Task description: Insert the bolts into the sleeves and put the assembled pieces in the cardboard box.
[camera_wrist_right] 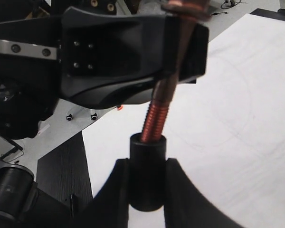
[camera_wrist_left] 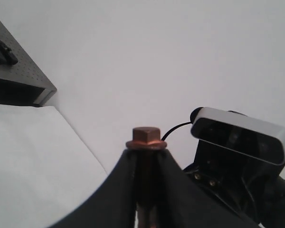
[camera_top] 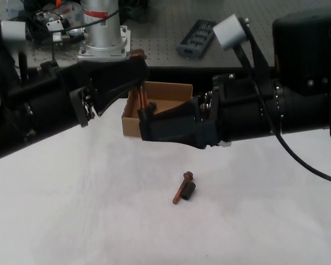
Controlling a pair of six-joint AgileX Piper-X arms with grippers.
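Both arms meet high above the table, well clear of the open brown cardboard box [camera_top: 130, 125] (their black fingers are apart in my high camera, with the bolt's shank showing between them). My left gripper [camera_wrist_left: 146, 152] is closed narrow on a copper-coloured hex-headed metal bolt [camera_wrist_left: 146, 137]. It pinches the shank just under the flange, and the bolt hangs high over the table. My right gripper [camera_wrist_right: 147, 166] is clamped on a short black cylindrical sleeve [camera_wrist_right: 147, 147], held directly under that bolt. The ribbed thread meets the sleeve's mouth, with the tip just inside as far as I can tell. On the near side of the box the white cloth [camera_top: 71, 210] spreads wide and flat. Well away from the box on that cloth lies a second copper bolt [camera_top: 180, 193], touching a second black sleeve [camera_top: 190, 191]. Beyond the box's far wall runs the grey perforated metal bench [camera_top: 165, 38].
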